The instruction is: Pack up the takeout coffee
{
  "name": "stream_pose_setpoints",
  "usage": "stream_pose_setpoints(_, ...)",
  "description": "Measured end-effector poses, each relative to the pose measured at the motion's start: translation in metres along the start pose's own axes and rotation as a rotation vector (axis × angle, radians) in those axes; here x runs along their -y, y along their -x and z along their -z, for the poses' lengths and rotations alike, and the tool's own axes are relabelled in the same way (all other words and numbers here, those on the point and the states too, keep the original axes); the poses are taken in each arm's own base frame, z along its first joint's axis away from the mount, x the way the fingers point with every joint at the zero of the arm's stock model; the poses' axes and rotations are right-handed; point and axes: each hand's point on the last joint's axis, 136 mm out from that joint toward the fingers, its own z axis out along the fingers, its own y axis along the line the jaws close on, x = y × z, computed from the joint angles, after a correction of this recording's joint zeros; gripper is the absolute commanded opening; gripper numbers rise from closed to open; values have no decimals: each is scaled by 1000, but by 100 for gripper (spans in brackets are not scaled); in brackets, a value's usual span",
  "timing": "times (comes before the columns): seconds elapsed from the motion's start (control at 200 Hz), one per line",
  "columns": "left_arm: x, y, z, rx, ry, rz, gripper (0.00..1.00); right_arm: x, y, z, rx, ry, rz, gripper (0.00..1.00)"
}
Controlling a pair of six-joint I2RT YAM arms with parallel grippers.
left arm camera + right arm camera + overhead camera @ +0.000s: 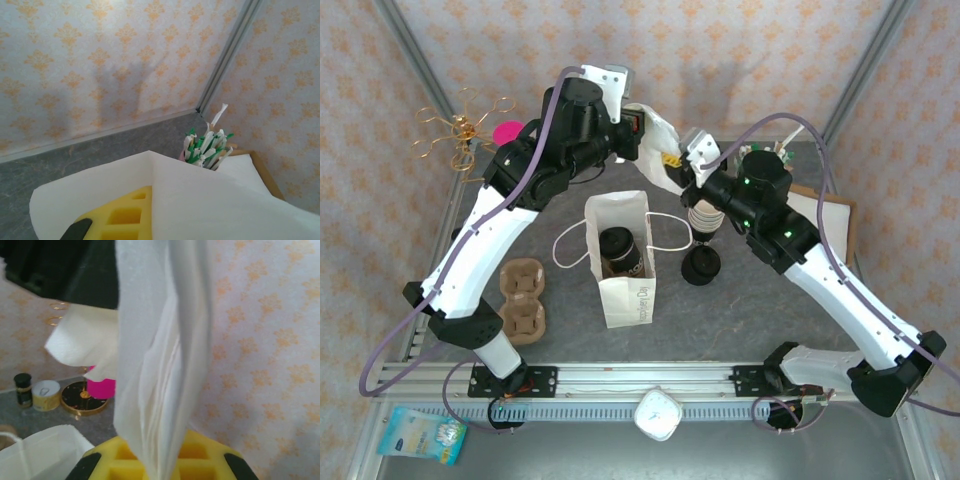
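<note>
1. Takeout coffee [618, 246]: the black lid is seen inside the open mouth of the white paper bag [632, 298], which is placed mid-table between the two arms.
2. Left gripper [642, 136]: held above the far side of the table. Its jaws are closed on one end of a white napkin [658, 138].
3. Right gripper [683, 172]: positioned just beside the left one. Its jaws are pinched together on the same napkin, and in the right wrist view the sheet is seen rising from between the yellow pads [200, 460].
4. Stack of lidless cups [703, 220] and pile of black lids [701, 266]: located right of the bag, beneath the right arm.
5. Cardboard cup carrier [523, 300]: laid left of the bag.
6. Holder of green-and-white stirrers [206, 149]: seen beyond the napkin in the left wrist view, near the table's far corner.
</note>
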Motion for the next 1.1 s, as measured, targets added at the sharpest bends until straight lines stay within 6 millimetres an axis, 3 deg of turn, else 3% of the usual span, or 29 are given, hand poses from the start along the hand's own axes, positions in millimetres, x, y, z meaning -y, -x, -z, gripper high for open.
stream_pose_setpoints(0.04,-1,0,0,2,5,0,12,6,1,1,-5,-34,-14,0)
stream_pose_setpoints(0.13,-1,-1,1,-4,7,-1,34,17,3,3,-10,-92,-46,0)
stream_pose_setpoints(0.295,-9,-18,15,-48,15,-47,51,28,17,9,-2,-139,-88,0)
stream_pose_setpoints(0.435,-18,-33,35,-66,27,-99,63,26,26,13,-3,-112,-104,0)
stream_pose_setpoints(0.601,-41,-55,65,-33,73,-191,85,25,39,4,-37,-71,-188,0)
stream_pose_setpoints(0.681,-51,-58,85,11,92,-222,88,23,34,0,-68,-61,-236,0)
stream_pose_setpoints(0.821,-61,-44,114,118,112,-228,90,18,17,0,-140,-53,-347,0)
stream_pose_setpoints(1.101,-51,-62,121,181,9,-245,95,16,21,3,-195,-49,-532,0)
